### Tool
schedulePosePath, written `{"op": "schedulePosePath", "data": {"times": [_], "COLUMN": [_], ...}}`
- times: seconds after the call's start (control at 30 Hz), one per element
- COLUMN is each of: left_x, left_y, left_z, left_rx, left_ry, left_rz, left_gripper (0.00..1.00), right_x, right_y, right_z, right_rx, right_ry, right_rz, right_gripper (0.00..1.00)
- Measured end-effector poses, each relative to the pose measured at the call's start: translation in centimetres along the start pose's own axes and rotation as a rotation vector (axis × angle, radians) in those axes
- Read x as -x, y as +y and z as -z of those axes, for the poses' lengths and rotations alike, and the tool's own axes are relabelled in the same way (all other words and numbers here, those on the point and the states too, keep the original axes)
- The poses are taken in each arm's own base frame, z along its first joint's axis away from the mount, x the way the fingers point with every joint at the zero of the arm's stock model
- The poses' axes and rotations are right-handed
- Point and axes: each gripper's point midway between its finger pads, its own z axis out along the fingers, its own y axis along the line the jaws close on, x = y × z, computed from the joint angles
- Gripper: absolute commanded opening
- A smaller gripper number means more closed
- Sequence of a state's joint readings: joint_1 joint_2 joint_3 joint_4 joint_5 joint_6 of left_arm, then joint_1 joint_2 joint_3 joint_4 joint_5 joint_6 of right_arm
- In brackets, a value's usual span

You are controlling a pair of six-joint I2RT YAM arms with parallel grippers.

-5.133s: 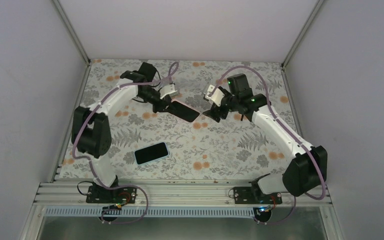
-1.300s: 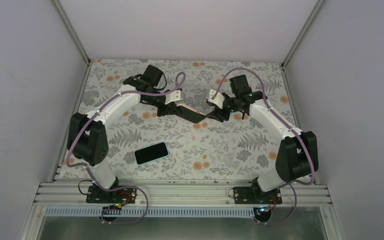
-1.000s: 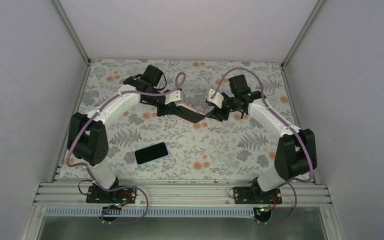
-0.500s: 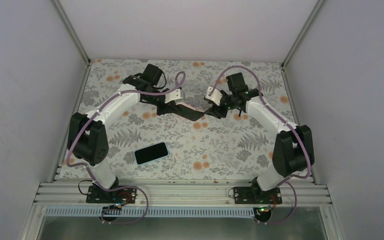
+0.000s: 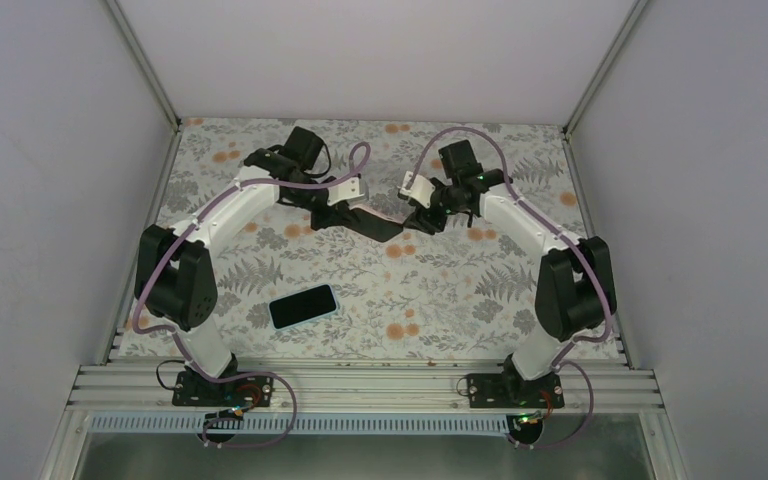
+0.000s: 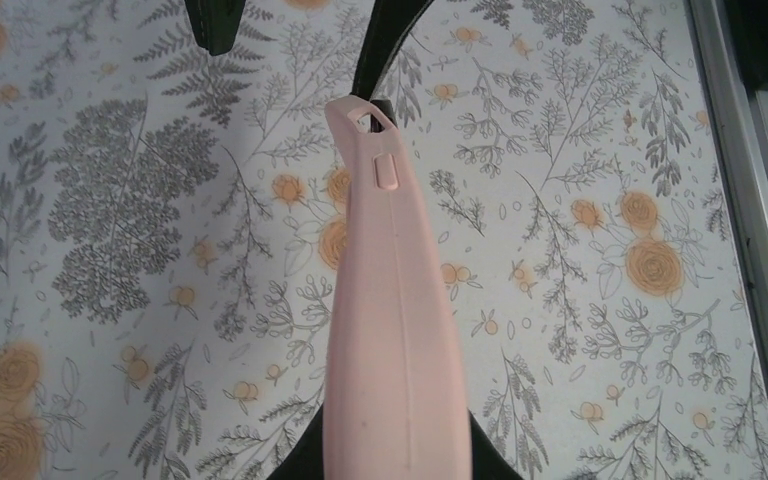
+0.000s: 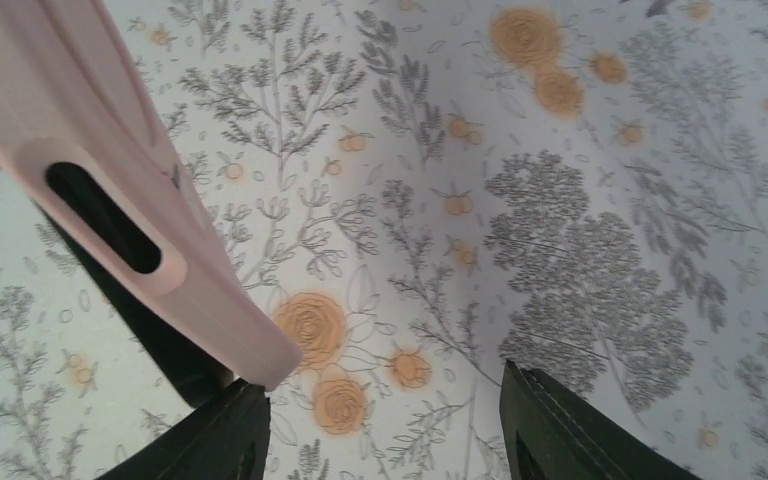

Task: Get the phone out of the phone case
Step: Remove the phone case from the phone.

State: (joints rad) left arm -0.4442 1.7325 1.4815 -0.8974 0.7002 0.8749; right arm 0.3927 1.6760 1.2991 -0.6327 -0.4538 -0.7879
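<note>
Pink phone case point(image 6: 395, 330) hangs edge-on above the table's far middle, pinched at one end by the left gripper point(image 5: 345, 213); whether it is full or empty I cannot tell. Right gripper point(image 7: 380, 440) stands spread, one finger just beside the case's free corner. Closing there could catch only the lip and slip, or twist the case out of the left pinch. Floral table point(image 5: 440, 300) lies open beneath; a blue-rimmed phone point(image 5: 303, 305) rests well apart, nearer the bases.

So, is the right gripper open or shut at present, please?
Open: the right gripper has its fingers apart, pink case beside one.
</note>
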Motion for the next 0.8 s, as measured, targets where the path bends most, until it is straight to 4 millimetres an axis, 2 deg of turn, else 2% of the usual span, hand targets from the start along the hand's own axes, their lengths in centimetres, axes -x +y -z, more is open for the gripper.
{"op": "schedulePosePath", "data": {"times": [0.5,0.8], "left_x": [-0.8,-0.5], "left_y": [-1.8,-2.6], "left_z": [0.1,0.5], "left_rx": [-0.075,-0.1], "left_ry": [0.018,0.006], "left_rz": [0.06,0.069], "left_gripper": [0.02,0.02], "right_x": [1.4,4.1], "right_y": [3.4,5.5], "right_z": [-1.5,-1.7], "right_rx": [0.184,0.44], "right_ry": [0.007,-0.065], "right_rz": [0.036,0.049], "right_gripper": [0.63,0.62]}}
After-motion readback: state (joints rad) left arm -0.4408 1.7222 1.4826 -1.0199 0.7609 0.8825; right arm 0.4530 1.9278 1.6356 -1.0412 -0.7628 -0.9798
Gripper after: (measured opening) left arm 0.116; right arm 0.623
